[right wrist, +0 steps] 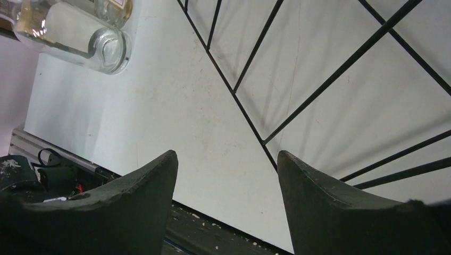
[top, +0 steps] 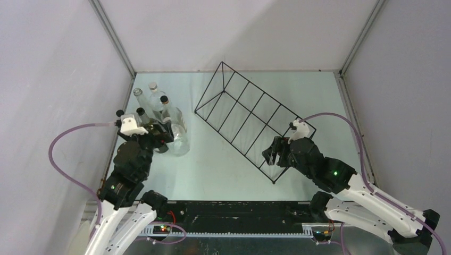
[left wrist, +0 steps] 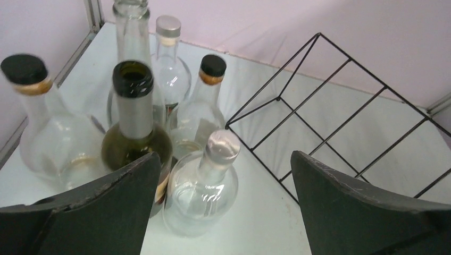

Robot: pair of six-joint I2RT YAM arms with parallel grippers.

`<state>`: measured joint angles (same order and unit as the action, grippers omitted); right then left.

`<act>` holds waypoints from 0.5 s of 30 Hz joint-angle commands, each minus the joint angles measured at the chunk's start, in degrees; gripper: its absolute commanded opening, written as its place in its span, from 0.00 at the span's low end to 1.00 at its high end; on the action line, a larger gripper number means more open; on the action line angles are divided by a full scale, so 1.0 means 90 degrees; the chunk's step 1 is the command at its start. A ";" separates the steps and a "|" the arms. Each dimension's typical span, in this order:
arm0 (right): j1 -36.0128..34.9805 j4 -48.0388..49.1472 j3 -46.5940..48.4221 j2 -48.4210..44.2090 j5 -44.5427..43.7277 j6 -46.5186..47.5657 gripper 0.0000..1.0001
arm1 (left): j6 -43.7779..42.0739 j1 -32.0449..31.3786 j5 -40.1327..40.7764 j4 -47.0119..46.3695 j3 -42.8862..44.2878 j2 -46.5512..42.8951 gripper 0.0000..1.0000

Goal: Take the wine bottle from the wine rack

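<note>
Six bottles (left wrist: 199, 194) at the frame's left (one green wine bottle (left wrist: 135, 141), five clear), one wire rack (left wrist: 277, 98), two end effectors (left wrist: 224, 159) (right wrist: 227, 156).

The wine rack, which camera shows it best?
The top external view: the whole wine rack lies diagonally on the table, every visible compartment empty. The left wrist view shows only one end of the rack beside the bottles; the right wrist view only a few of its wires close up.

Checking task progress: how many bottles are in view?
6, clustered upright left of the wine rack: one green wine bottle, five clear bottles around it. None seem hidden.
</note>
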<state>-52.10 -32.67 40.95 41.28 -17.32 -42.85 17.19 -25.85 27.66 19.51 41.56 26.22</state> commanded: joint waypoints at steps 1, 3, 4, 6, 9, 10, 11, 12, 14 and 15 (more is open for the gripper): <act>0.0000 -0.0090 -0.0009 -0.0282 -0.0202 0.0181 0.74 | 0.0491 0.0030 -0.0114 0.1312 -0.0105 -0.0452 1.00; -0.0024 -0.0133 -0.0009 -0.0431 -0.0263 0.0228 0.78 | 0.0604 0.0030 -0.0080 0.1678 -0.0113 -0.0646 1.00; -0.0033 -0.0182 -0.0009 -0.0554 -0.0317 0.0261 0.81 | 0.0616 0.0030 -0.0077 0.1787 -0.0135 -0.0710 1.00; -0.0052 -0.0275 -0.0009 -0.0746 -0.0428 0.0285 0.84 | 0.0648 0.0030 -0.0084 0.2142 -0.0126 -0.0926 1.00; -0.0064 -0.0458 -0.0009 -0.1083 -0.0573 0.0339 0.87 | 0.0624 0.0030 -0.0239 0.2347 0.0017 -0.1001 1.00; -0.0062 -0.0499 -0.0009 -0.1155 -0.0653 0.0340 0.90 | 0.0592 0.0030 -0.0294 0.2396 0.0093 -0.1014 1.00; -0.0061 -0.0594 -0.0009 -0.1297 -0.0692 0.0314 0.92 | 0.0549 0.0030 -0.0302 0.2414 0.0116 -0.1021 1.00; -0.0066 -0.0655 -0.0009 -0.1379 -0.0775 0.0246 0.98 | 0.0526 0.0030 -0.0293 0.2415 0.0118 -0.1053 1.00; -0.0062 -0.0848 -0.0009 -0.1639 -0.0931 0.0154 0.99 | 0.0452 0.0030 -0.0321 0.2334 0.0029 -0.1142 1.00; -0.0062 -0.0996 -0.0009 -0.1830 -0.1038 0.0114 0.99 | 0.0370 0.0030 -0.0344 0.2315 0.0015 -0.1168 1.00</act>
<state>-52.40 -37.76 40.95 28.56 -22.11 -40.93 21.61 -25.85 26.15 40.01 40.64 17.04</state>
